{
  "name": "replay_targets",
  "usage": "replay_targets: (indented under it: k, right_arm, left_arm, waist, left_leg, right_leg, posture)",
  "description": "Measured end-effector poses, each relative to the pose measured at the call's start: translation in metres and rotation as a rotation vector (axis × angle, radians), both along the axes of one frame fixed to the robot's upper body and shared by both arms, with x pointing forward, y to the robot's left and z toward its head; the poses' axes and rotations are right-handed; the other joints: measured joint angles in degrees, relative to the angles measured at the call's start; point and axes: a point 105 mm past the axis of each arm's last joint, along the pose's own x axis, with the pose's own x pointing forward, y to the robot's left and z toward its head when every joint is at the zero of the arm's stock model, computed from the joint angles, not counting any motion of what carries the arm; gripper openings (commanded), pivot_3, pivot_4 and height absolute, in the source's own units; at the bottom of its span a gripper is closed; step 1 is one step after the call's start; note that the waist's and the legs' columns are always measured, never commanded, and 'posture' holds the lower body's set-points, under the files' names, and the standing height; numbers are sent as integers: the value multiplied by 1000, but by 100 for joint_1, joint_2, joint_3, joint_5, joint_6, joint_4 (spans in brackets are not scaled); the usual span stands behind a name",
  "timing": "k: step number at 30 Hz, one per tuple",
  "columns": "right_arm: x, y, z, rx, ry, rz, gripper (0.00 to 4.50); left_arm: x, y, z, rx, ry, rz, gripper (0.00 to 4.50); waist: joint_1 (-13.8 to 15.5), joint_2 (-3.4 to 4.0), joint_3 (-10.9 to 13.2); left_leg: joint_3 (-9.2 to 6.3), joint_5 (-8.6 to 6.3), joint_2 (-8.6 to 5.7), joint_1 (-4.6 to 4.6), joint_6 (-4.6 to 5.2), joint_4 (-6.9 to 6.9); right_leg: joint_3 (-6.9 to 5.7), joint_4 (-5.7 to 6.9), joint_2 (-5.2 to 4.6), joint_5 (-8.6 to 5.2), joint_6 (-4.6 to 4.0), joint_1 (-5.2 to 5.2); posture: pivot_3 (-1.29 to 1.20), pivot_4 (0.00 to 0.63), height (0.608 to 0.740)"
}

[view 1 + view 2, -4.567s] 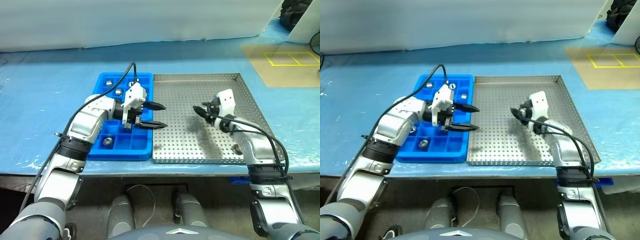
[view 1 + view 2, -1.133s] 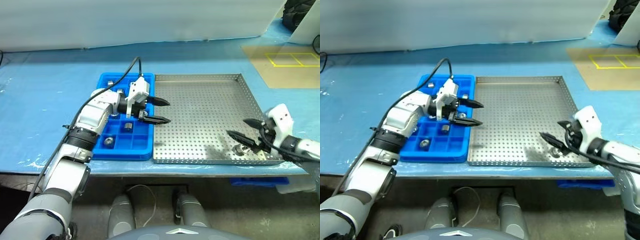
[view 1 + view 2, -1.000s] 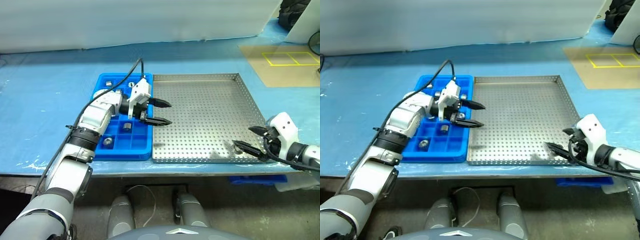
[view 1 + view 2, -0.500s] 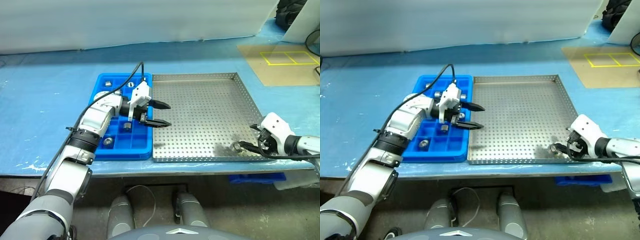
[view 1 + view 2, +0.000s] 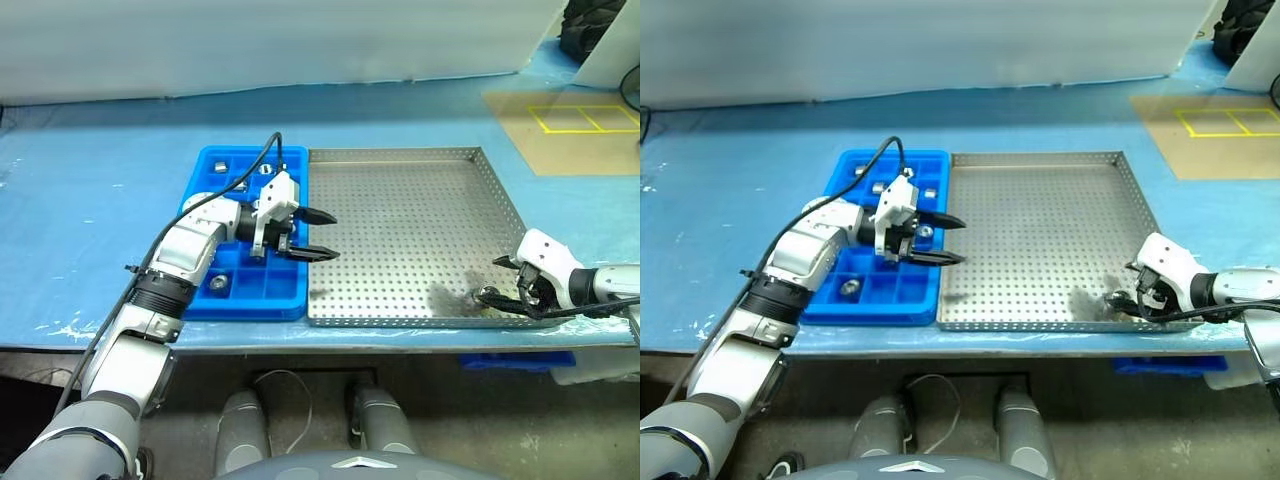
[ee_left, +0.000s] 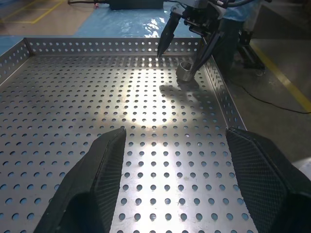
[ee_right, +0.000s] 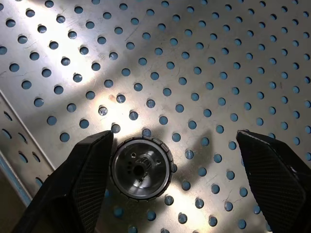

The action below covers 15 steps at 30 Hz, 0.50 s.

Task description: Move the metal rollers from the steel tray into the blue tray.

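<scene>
Left end effector (image 5: 318, 236) hangs spread and empty at the blue tray (image 5: 205, 301) edge, hiding some cells. One metal roller (image 7: 141, 168) stands hole-up in the steel tray (image 5: 400, 160) near-right corner, right end effector (image 5: 497, 279) spread around it.

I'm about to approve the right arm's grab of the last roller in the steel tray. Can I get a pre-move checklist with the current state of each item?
1. Right gripper open wide enough: ok, its fingers stand apart.
2. Roller between the fingers: ok, though it sits against one finger, far from the other.
3. Roller upright, hole up: ok.
4. Room beside the steel tray rim: cannot tell; the roller lies near the corner.
5. Left gripper out of the way: ok, it hovers open at the steel tray's left edge.
6. Free compartments in the blue tray: ok, several look empty.
</scene>
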Motion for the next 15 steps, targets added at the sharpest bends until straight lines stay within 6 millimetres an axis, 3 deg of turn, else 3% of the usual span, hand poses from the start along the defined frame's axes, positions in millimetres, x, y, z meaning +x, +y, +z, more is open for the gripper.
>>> replay_targets:
  k: [12, 15]
  right_arm:
    - [-1, -3, -7, -34, 19, 4, 4178]
    - [-2, -2, -11, -32, 31, 15, 3286]
  left_arm:
    - [0, -1, 0, -3, -2, 6, 3482]
    - [0, -1, 0, -4, -3, 4, 3482]
  waist:
    - [-3, 0, 0]
    - [-3, 0, 0]
  left_leg:
    - [0, -1, 1, 2, 1, 0]
    - [0, -1, 1, 2, 1, -3]
  right_leg:
    - [0, 0, 0, 0, 1, 3]
    - [0, 0, 0, 0, 0, 2]
  posture:
    - [-354, 150, 740]
    - [-350, 150, 740]
